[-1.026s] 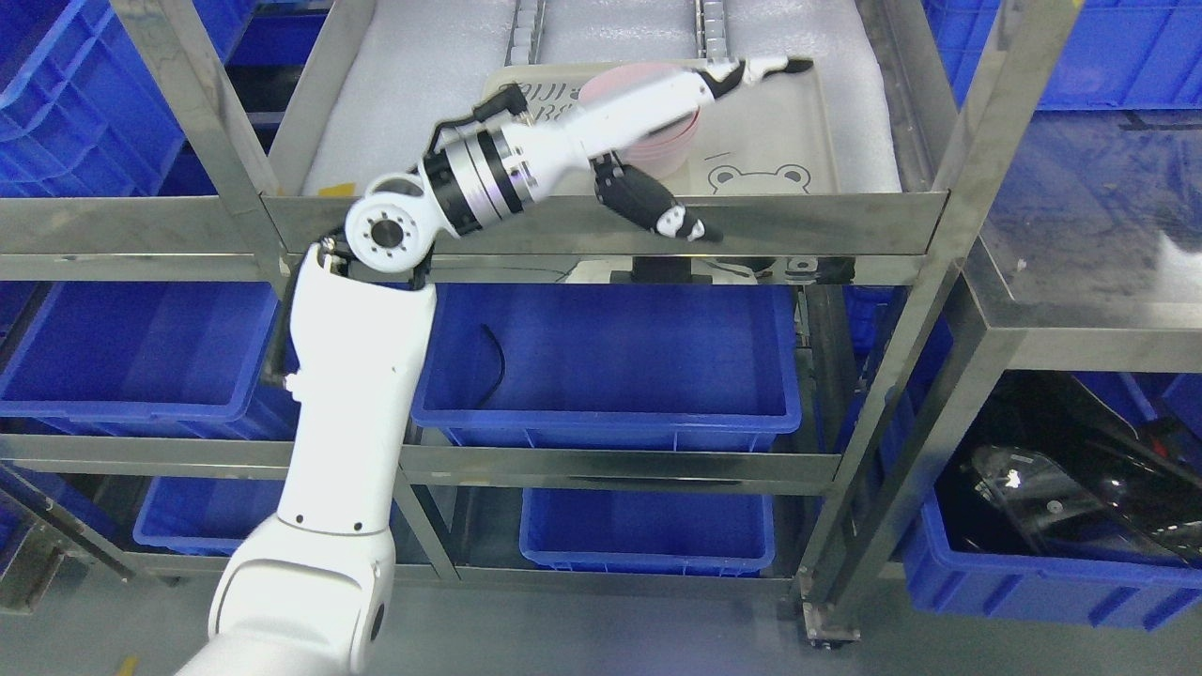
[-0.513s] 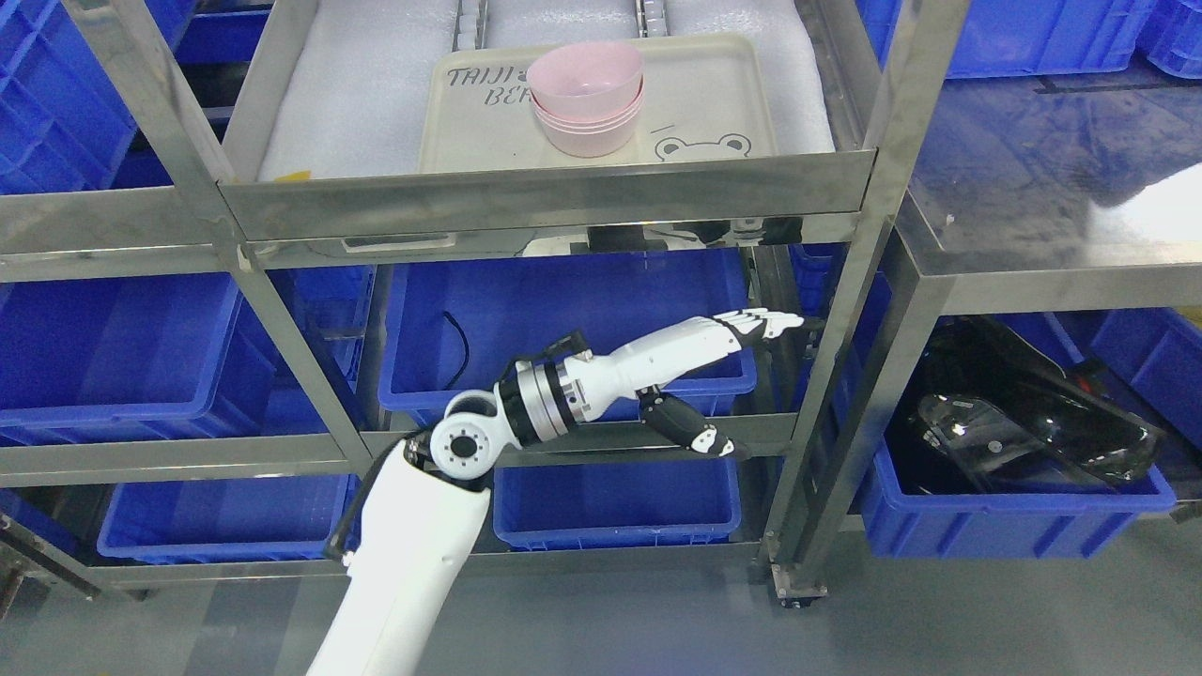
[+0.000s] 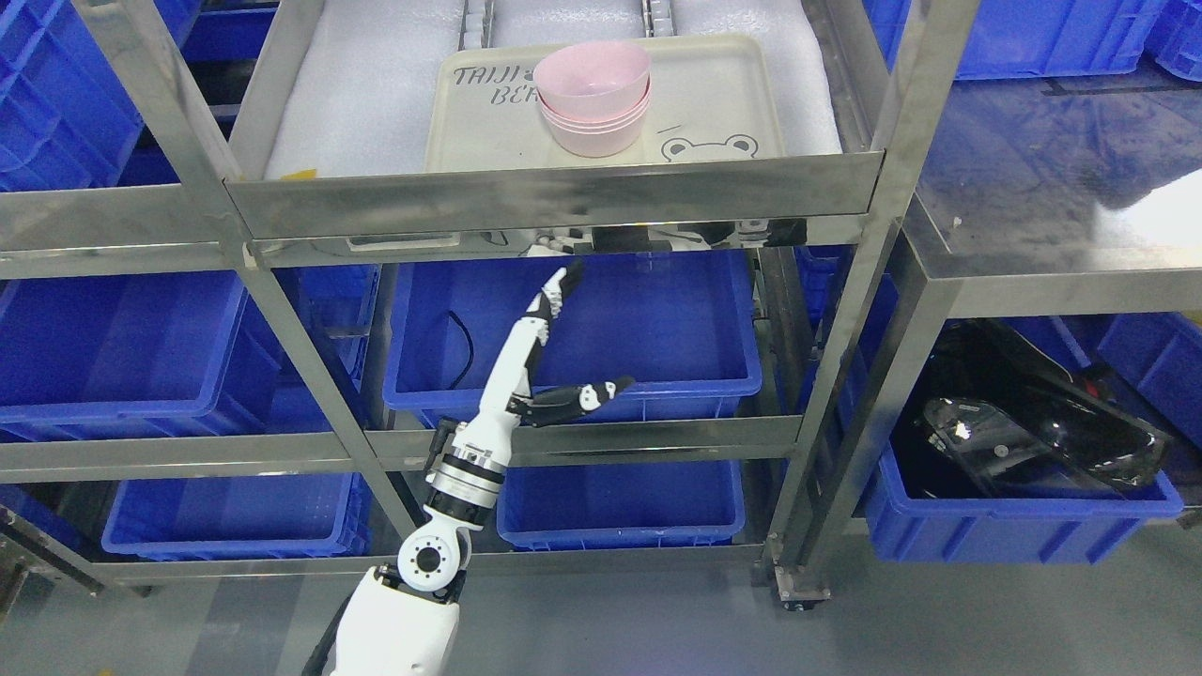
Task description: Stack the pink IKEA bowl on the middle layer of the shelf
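Job looked about done: pink bowl (image 3: 593, 73) sat nested on top of the bowl stack (image 3: 593, 124) on the tray (image 3: 732, 94) on the shelf (image 3: 554, 197), w/ left hand (image 3: 535, 376) well below, fingers straight and empty, stack count unclear.

I see a glossy white left arm (image 3: 394, 629) with a black-and-silver ringed wrist, and a white left hand (image 3: 526, 366) with black joints and fingertips.
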Controlling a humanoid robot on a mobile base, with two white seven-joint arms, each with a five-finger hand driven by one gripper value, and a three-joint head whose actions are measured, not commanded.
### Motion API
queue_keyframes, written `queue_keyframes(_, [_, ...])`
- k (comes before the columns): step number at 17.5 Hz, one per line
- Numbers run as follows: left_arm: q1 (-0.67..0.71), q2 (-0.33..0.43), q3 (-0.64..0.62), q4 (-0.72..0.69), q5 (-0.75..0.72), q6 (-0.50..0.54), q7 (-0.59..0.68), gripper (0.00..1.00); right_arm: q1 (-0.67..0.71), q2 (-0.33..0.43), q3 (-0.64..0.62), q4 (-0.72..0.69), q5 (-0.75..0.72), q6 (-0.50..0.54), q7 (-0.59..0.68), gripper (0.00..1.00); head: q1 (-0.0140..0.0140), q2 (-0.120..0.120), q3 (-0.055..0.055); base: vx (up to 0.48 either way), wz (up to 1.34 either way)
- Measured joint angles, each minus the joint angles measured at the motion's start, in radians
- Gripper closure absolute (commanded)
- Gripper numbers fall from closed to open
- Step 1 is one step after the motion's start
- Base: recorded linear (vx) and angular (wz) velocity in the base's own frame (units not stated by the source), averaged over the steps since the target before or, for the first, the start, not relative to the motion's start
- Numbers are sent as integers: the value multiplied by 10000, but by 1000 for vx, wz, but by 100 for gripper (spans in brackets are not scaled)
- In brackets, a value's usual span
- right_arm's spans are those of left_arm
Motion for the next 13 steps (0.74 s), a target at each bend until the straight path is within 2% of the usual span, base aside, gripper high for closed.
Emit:
queue_keyframes(4, [204, -9, 556, 210, 944, 1247, 516, 0, 0, 0, 0, 0, 0, 0, 0, 0, 0, -1, 0, 0, 0])
queue_keyframes(7, [271, -12, 834, 298, 1347, 1726, 595, 0, 0, 0, 0, 0, 0, 0, 0, 0, 0, -2, 0, 0, 0])
queue_keyframes(13, [334, -17, 1220, 409, 1706, 1960, 599, 0, 0, 0, 0, 0, 0, 0, 0, 0, 0, -2, 0, 0, 0])
